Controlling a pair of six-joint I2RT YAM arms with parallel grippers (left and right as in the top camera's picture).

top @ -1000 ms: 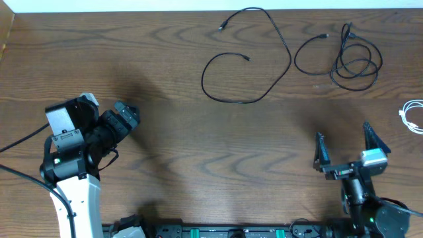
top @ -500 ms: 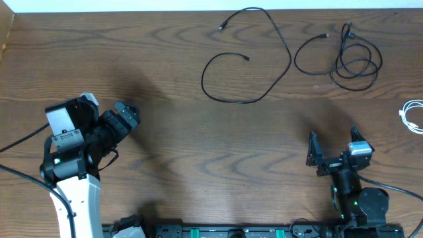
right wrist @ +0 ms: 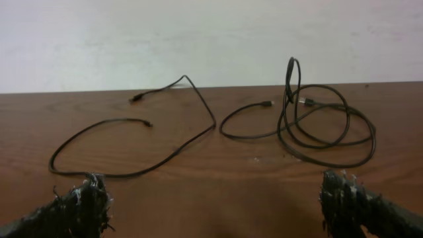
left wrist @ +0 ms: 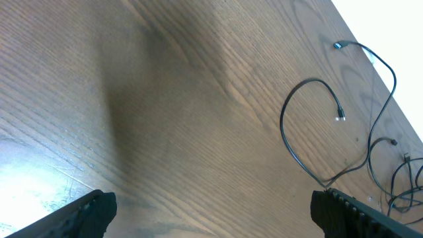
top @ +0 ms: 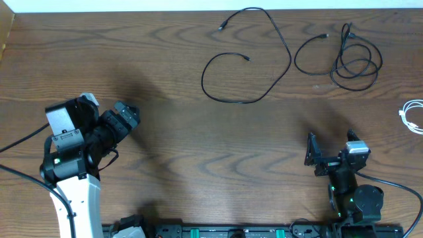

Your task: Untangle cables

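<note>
on the tabletop (top: 165, 145), a long cable (top: 289, 53) sprawls by the far edge near its middle. a coil (top: 349, 61) lies just right of it, toward the far right corner. a third cable (top: 411, 118) sits at the right edge. the left arm (top: 79, 149) stands at the front left, the right arm (top: 347, 178) at the front right.

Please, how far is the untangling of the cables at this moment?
Not done yet: one long black cable lies spread out alone, and the white cable sits apart at the far right. In hand: nothing; the left fingers and right fingers are open and empty, away from all of them. Remaining: the black coil, whose loops overlap.
</note>
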